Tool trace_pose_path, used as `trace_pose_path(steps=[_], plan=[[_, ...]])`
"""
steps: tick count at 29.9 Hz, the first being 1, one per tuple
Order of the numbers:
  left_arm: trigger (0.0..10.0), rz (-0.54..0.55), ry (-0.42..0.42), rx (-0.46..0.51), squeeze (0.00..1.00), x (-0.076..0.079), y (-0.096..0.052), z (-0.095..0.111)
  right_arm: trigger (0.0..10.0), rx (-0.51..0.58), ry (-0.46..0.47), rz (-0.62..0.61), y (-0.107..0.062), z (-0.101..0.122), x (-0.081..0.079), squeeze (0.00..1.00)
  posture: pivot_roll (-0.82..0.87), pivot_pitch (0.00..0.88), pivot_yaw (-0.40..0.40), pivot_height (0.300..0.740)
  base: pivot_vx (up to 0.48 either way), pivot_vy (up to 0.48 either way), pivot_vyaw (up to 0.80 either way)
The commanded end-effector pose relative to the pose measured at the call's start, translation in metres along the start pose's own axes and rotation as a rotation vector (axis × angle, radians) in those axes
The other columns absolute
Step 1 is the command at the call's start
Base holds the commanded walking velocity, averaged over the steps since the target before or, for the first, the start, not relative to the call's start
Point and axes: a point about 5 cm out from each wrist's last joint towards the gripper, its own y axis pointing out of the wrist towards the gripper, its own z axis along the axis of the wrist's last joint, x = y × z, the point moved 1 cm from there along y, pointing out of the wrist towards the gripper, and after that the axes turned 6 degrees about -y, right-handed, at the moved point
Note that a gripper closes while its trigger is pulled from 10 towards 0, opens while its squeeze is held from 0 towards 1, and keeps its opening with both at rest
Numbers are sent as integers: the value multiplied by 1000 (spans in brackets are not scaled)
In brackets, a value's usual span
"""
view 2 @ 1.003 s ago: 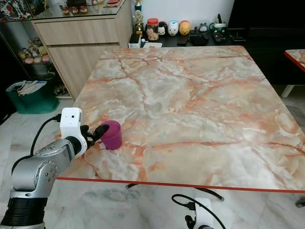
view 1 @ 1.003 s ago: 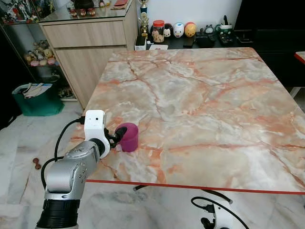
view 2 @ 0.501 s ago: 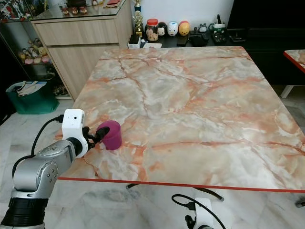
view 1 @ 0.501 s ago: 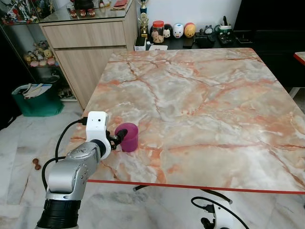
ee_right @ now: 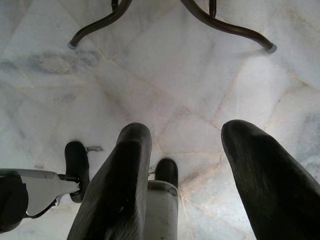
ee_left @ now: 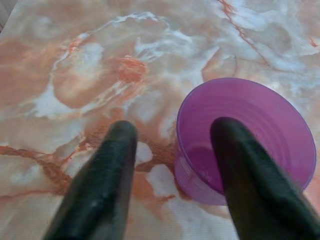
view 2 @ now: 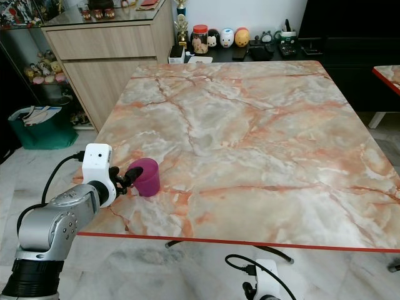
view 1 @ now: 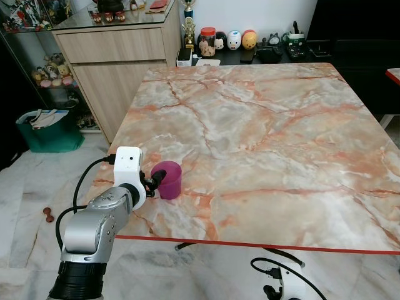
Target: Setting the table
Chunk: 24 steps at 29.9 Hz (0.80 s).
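A purple plastic cup point(view 1: 170, 181) stands upright and empty on the marble table point(view 1: 262, 125), near its front left edge. My left gripper point(view 1: 155, 179) is at the cup's left side, open. In the left wrist view the gripper point(ee_left: 172, 127) straddles the near rim of the cup point(ee_left: 270, 120): one finger point(ee_left: 105, 180) is outside over the tabletop, the other point(ee_left: 250, 175) lies across the cup's mouth. I cannot tell if either finger touches the cup. My right gripper point(ee_right: 187, 130) hangs open below the table over the floor.
A wooden sideboard point(view 1: 112, 56) stands at the back left, with a green bag point(view 1: 49, 128) on the floor beside it. Jars and figurines point(view 1: 225, 40) line a low dark shelf behind the table. Curved table legs point(ee_right: 100, 22) rest on the tiled floor.
My left wrist has shifted slightly toward the table's near edge. The cup stays in the same place.
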Motion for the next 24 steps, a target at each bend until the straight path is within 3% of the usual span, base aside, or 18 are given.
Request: trace_pose_path(steps=[1,7,24], plan=[[706,19,8,-15,0,-3,0,-3,10000,-3,4,9,0,0,-3,0,-28,0,61,740,0,0,0],[0,20,9,-18,0,-4,0,-2,10000,-2,4,10,0,0,-3,0,-28,0,62,740,0,0,0],[0,19,14,-16,0,-4,-1,0,10000,-2,5,10,0,1,-3,0,-25,0,61,740,0,0,0]])
